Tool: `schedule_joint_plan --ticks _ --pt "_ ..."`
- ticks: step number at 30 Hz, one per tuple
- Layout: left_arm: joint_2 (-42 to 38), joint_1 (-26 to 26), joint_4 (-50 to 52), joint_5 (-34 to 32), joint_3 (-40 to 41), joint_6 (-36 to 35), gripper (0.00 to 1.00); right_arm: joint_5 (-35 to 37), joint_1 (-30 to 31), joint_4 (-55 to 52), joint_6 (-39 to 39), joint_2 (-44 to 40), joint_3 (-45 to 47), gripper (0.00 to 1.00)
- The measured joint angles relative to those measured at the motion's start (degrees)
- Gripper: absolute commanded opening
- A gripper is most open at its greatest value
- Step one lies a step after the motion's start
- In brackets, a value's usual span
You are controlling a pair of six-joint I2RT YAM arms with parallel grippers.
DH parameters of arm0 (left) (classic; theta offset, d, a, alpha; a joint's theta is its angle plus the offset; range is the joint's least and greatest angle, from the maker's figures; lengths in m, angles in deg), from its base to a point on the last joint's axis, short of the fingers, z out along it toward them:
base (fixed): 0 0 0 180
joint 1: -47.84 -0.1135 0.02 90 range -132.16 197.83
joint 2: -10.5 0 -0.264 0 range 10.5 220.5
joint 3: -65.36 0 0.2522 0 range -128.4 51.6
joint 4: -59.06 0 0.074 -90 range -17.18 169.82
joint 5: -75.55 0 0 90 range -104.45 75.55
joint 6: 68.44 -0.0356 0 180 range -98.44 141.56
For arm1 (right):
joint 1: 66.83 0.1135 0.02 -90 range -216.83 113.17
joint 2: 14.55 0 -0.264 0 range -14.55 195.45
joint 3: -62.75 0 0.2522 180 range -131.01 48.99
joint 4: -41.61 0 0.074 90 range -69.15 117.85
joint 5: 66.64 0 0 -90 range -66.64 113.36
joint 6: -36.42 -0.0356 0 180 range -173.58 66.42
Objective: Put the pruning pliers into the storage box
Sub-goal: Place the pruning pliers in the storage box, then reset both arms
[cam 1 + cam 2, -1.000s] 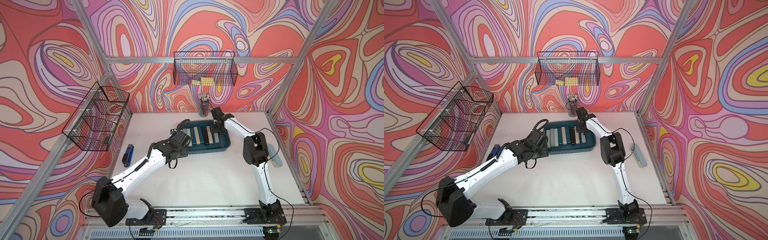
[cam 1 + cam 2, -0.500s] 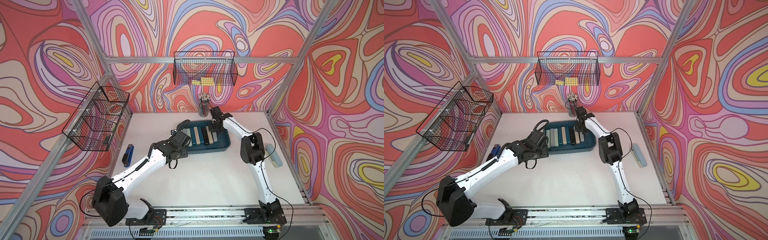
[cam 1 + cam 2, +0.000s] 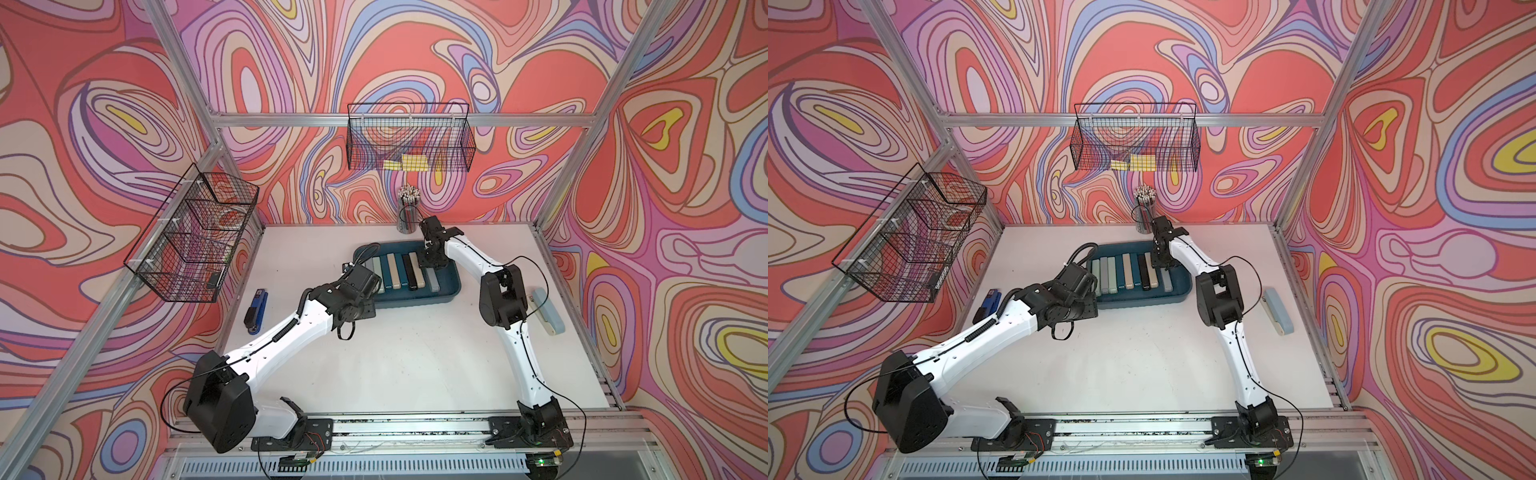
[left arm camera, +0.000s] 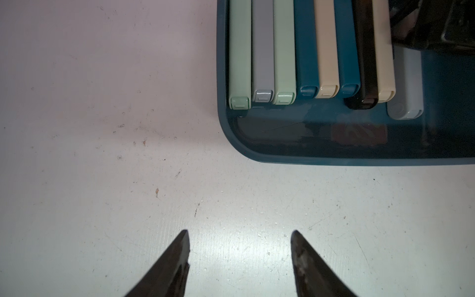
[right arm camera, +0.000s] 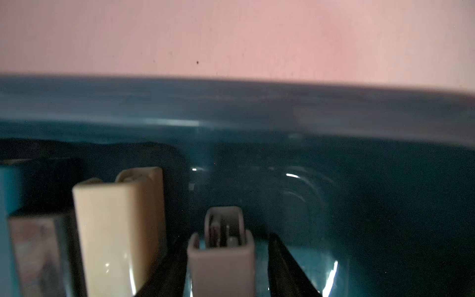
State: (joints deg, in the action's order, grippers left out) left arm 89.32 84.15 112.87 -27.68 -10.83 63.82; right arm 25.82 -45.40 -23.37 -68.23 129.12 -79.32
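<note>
The storage box (image 3: 415, 301) (image 3: 1142, 301) is a shallow dark teal tray at the back middle of the table. Several pruning pliers (image 3: 399, 272) (image 4: 282, 51) lie in it side by side: pale green, grey, teal, beige and black. The grey one (image 3: 434, 283) (image 5: 221, 262) lies at the row's right end on the tray floor. My right gripper (image 3: 430, 266) (image 5: 226, 239) reaches down into the tray astride that grey case, open, with a gap at one finger. My left gripper (image 4: 239, 231) hangs open and empty over bare table, just off the tray's front left corner.
A blue-and-black stapler (image 3: 256, 309) lies at the left. A pale blue oblong object (image 3: 548, 309) lies near the right table edge. A pencil cup (image 3: 408, 212) stands right behind the tray. Wire baskets hang on the back wall (image 3: 409, 141) and the left frame (image 3: 193, 237).
My right gripper's jaws have parted around the grey case, which now rests in the tray. The left arm has not moved.
</note>
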Motion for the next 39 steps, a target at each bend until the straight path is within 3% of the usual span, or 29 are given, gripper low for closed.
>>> schedule_joint_plan --ticks 15,19,22,24,25,28,32,35,36,39 --pt "0.74 -0.17 -0.81 0.83 -0.87 -1.77 0.67 2.25 0.02 -1.97 -1.31 -15.58 3.56 0.52" --pt "1.07 -1.55 -0.46 2.51 -2.97 -3.41 0.81 3.78 0.02 0.2 -1.25 -23.39 11.32 0.52" --pt "2.05 -3.19 0.17 3.34 -6.03 -4.79 0.82 5.25 0.02 2.93 -1.09 -30.14 18.62 0.53" --pt "2.71 -4.35 0.39 3.67 -8.2 -6.25 0.98 6.84 0.02 5.27 -0.92 -35.65 24.35 0.54" --pt "2.8 -4.87 0.46 3.85 -8.96 -7.06 0.99 7.65 0.02 6.29 -0.85 -38.05 26.8 0.55" --pt "2.75 -6.45 0.33 4.39 -10.69 -9.18 0.99 10.67 0.02 9.92 -0.48 -46.77 35.45 0.62" --pt "2.1 -10.08 -1.16 6.69 -10.86 -12.15 0.99 14.67 0.02 15.04 -0.11 -57.29 45.4 0.84" --pt "1.36 -13.35 -3.34 6.82 -10.27 -14.4 0.99 19.39 0.02 17.05 -0.55 -61.09 49.29 0.87" --pt "1.03 -14.38 -4.35 6.69 -9.62 -15.58 0.99 21.05 0.0 18.64 -0.35 -61.68 50.73 0.94" --pt "-0.17 -17.33 -8.09 6.64 -6.16 -19.47 0.99 22.56 -0.04 26.08 2.05 -63.21 58.8 0.98"
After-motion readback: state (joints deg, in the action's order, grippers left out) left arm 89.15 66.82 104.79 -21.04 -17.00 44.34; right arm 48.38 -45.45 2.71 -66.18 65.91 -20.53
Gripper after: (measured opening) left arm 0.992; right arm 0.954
